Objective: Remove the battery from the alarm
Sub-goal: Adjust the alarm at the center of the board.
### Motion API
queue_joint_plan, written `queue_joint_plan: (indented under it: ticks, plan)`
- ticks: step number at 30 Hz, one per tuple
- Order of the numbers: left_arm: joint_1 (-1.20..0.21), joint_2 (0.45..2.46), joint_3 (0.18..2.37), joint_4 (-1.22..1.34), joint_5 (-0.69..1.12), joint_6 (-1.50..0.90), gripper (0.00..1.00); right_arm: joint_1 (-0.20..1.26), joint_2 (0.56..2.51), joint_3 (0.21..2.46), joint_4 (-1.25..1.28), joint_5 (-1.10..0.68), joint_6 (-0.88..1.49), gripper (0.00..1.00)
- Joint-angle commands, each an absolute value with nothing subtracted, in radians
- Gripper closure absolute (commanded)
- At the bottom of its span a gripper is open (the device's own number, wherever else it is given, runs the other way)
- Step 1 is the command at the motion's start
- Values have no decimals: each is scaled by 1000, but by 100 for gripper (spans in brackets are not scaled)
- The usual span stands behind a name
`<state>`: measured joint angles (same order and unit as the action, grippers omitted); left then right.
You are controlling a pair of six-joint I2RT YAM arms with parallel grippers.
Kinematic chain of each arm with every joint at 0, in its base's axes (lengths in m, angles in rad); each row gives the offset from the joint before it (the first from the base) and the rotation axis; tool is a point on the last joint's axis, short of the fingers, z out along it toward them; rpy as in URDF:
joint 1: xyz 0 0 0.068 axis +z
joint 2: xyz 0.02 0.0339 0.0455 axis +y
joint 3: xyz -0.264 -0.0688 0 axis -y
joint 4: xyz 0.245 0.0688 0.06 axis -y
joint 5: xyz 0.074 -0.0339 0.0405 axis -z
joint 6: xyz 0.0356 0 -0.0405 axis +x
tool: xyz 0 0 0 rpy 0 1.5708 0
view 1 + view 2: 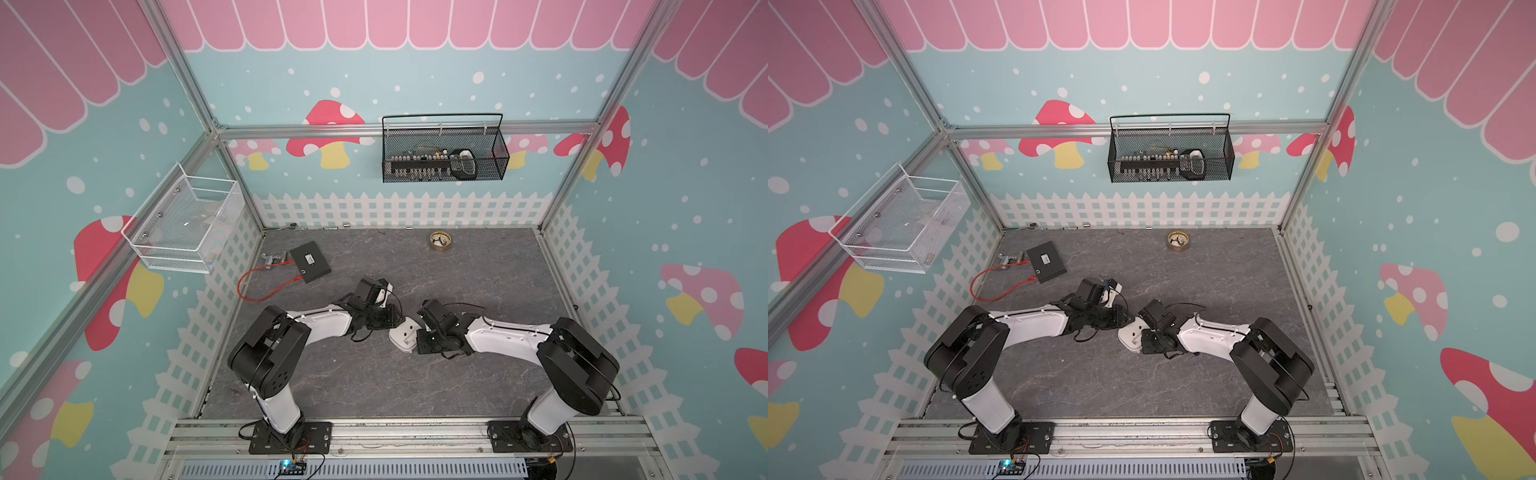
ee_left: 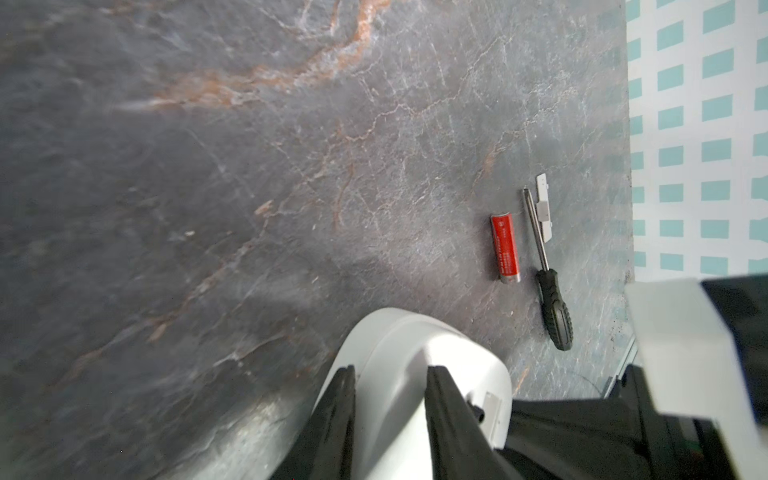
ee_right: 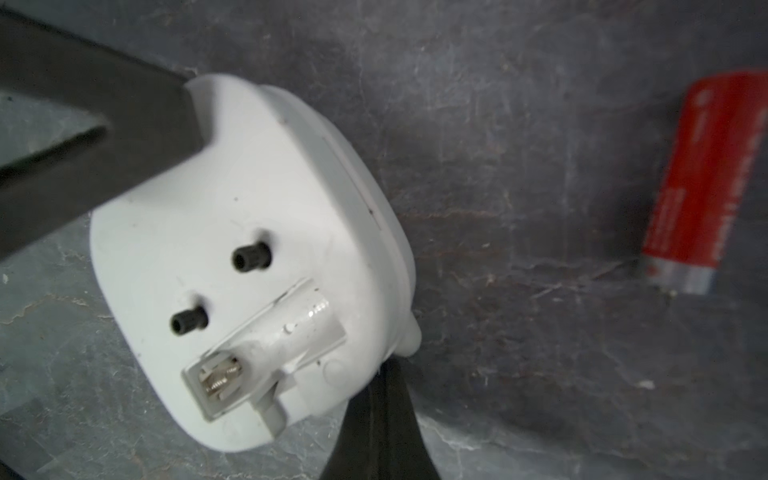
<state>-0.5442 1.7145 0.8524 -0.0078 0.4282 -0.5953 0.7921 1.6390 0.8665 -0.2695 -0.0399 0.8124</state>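
Observation:
The white alarm (image 3: 249,249) lies back-up on the grey table, seen in both top views (image 1: 402,335) (image 1: 1130,335) between the two arms. Its rectangular compartment (image 3: 270,340) is uncovered, with only a spring contact inside. My left gripper (image 2: 390,374) is shut on the alarm's body, one black finger (image 3: 83,137) on its corner. My right gripper (image 3: 392,368) is shut with nothing in it, its tips against the alarm's rim beside a foot. The red battery (image 2: 505,248) (image 3: 702,183) lies loose on the table apart from the alarm.
A black-handled screwdriver (image 2: 548,286) and a small white cover plate (image 2: 543,208) lie beside the battery. A brass-rimmed disc (image 1: 440,241) sits at the back, a black box (image 1: 310,262) with a red cable at the back left. Two wire baskets (image 1: 444,153) (image 1: 183,224) hang on the walls.

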Motion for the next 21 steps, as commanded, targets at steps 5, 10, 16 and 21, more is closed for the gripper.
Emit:
queue_joint_plan:
  ticks: [5, 10, 16, 21]
  plan:
    - [-549, 1622, 786, -30, 454, -617, 68, 747, 1698, 997, -226, -46, 714, 96]
    - [-549, 1603, 776, -31, 452, -624, 67, 739, 1749, 1069, -236, -69, 670, 96]
    - [-547, 1597, 780, -39, 440, -623, 66, 726, 1736, 1118, -291, -29, 648, 93]
    - [-536, 1562, 776, -63, 414, -614, 57, 716, 1543, 1098, -459, 164, 649, 81]
